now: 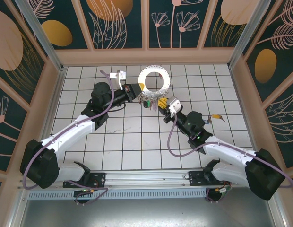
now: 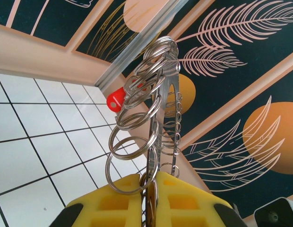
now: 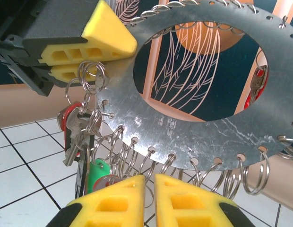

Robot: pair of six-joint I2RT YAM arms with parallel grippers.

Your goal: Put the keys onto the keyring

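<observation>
The keyring [image 1: 153, 80] is a flat metal ring fringed with small split rings, held upright above the tiles. My left gripper [image 1: 137, 91] is shut on its left rim. In the left wrist view its yellow fingers [image 2: 118, 198] clamp the keyring [image 2: 158, 118] edge-on. A red tag [image 2: 115, 99] hangs behind. My right gripper [image 1: 164, 104] sits under the lower rim. In its wrist view the keyring [image 3: 193, 109] fills the frame, and the right gripper [image 3: 150, 182] stands nearly shut with a split ring [image 3: 149, 198] in the slit; I cannot tell if it is pinched. Keys [image 3: 73, 127] with red and green tags [image 3: 97, 170] hang at left.
One loose key with a yellow tag [image 1: 216, 117] lies on the white tiles to the right of the right arm. Patterned walls enclose the tiled floor [image 1: 132, 142] on three sides.
</observation>
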